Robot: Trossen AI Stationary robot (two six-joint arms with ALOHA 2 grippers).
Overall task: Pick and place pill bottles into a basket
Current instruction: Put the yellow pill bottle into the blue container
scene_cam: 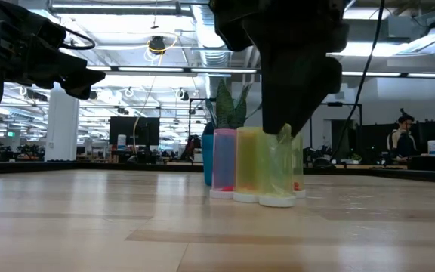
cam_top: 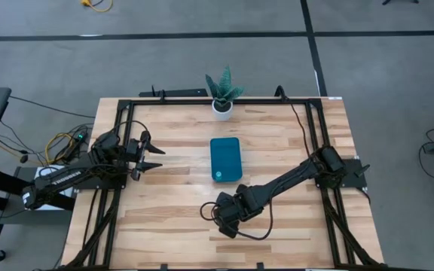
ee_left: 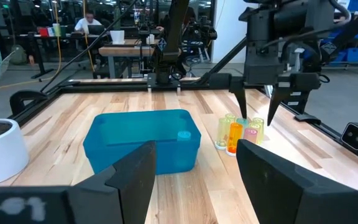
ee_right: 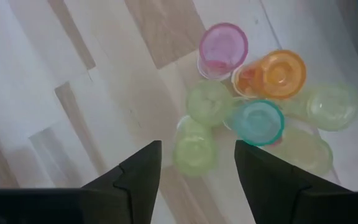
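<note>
Right claw is half open, empty, hanging straight above the pill bottles, which stand huddled upright on the bench just beside the basket; probably lining up a top-down grab. Left claw waits released, well apart.

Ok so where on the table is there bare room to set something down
Bare wood runs between the left claw and the basket, between the basket and the plant pot, and along the right side past the basket. It is crowded under the open right claw, where the pill bottles stand bunched together.
</note>
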